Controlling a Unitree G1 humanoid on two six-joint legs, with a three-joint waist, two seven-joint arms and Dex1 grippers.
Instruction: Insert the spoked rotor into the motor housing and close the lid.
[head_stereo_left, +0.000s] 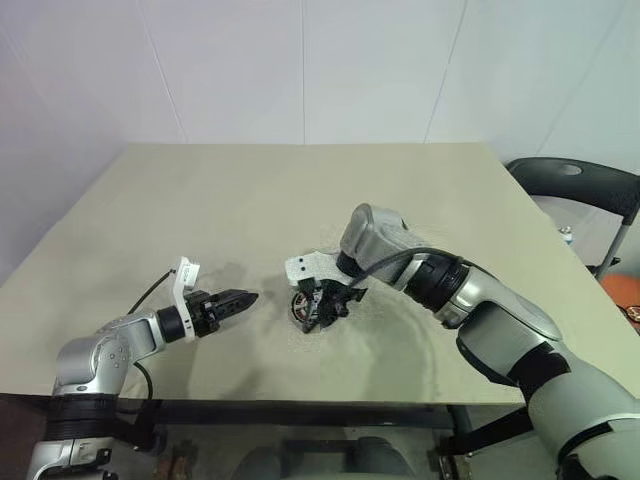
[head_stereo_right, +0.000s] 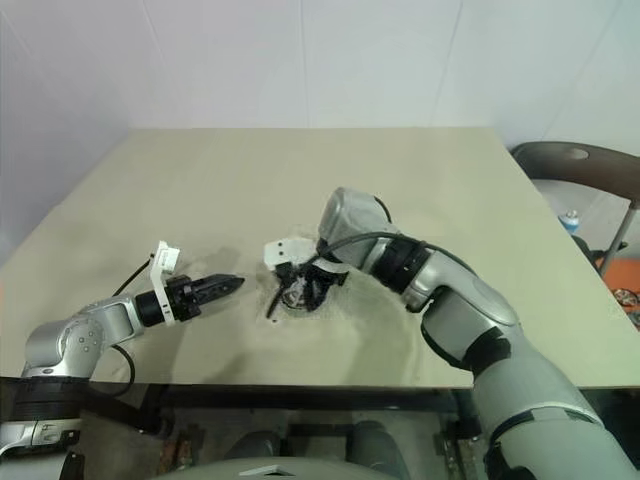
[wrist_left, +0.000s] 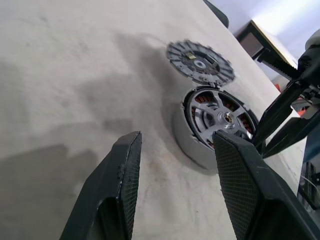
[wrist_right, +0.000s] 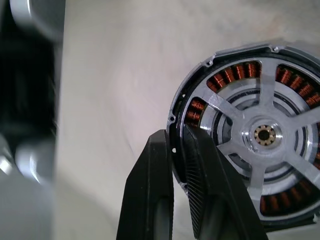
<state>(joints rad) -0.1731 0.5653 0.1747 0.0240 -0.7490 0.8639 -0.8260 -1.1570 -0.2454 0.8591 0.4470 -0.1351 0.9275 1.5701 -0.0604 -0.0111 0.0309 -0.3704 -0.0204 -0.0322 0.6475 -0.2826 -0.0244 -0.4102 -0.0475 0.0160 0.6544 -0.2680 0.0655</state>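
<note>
The motor housing (wrist_right: 227, 76), ringed with copper windings, stands on the table, and the spoked rotor (wrist_right: 264, 134) sits inside it with its silver spokes across the windings. My right gripper (head_stereo_left: 325, 305) points down at the housing's near side, shut with the housing's rim between its fingers (wrist_right: 205, 185). Flat on the table just beyond the housing lies the lid (wrist_left: 200, 62), a grey disc with a dark centre. My left gripper (wrist_left: 177, 137) is open a short way to the left of the housing (head_stereo_left: 303, 308), aimed at it and holding nothing.
The beige table (head_stereo_left: 300, 200) is bare apart from these parts. A dark chair (head_stereo_left: 580, 190) stands past the table's right edge. A white wall rises behind the far edge.
</note>
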